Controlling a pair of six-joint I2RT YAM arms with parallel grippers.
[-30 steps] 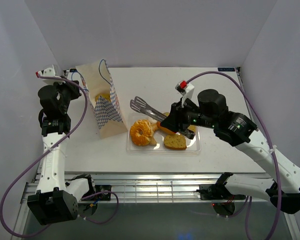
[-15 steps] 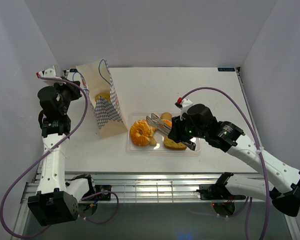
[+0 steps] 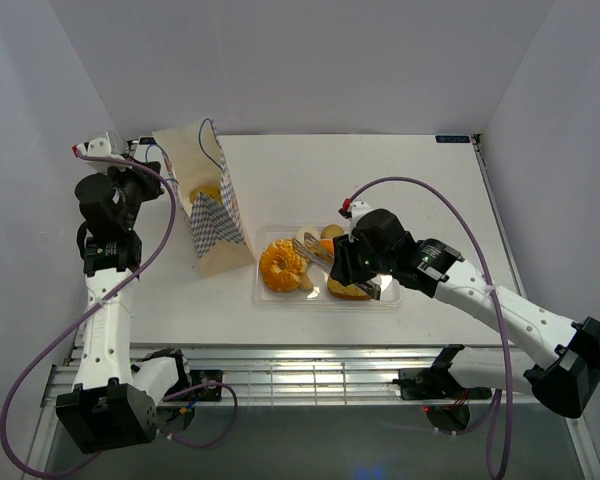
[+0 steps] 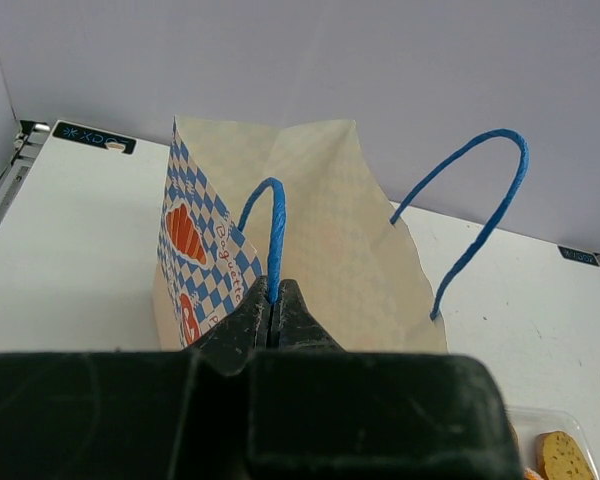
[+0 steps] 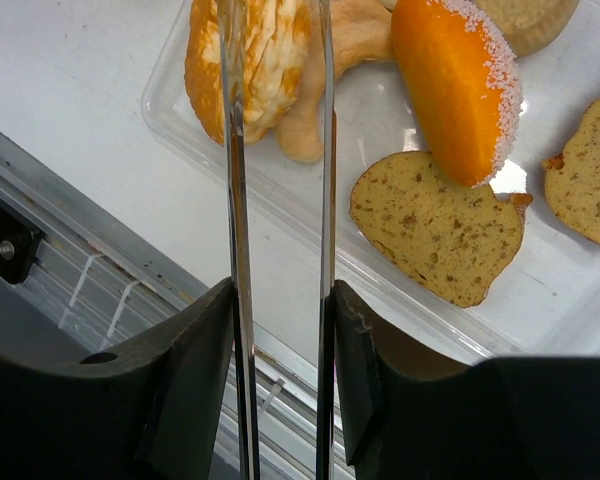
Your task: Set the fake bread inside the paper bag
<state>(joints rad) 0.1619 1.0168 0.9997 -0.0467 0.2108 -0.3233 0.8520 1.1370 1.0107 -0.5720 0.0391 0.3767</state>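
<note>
- Left gripper (image 4: pixel 273 318) pinched tight on thin blue cord handle (image 4: pixel 274 225) of tall tan chequered paper bag (image 4: pixel 325 240), standing just ahead.
- Right gripper (image 5: pixel 280 335) partly closed around metal tongs (image 5: pixel 236 200); blade tips over golden-orange twisted ring bread (image 5: pixel 265 50) ahead, in clear plastic tray (image 5: pixel 170 105).
- Brown toast slice (image 5: pixel 440 225) right of blades.

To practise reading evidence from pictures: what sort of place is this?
Likely a robotics test cell, not a bakery: two robot arms bolted to a white table, plain white walls around it, and toy bread in a clear plastic tray.

Right hand (image 3: pixel 352 263) above clear tray (image 3: pixel 391 299)
</note>
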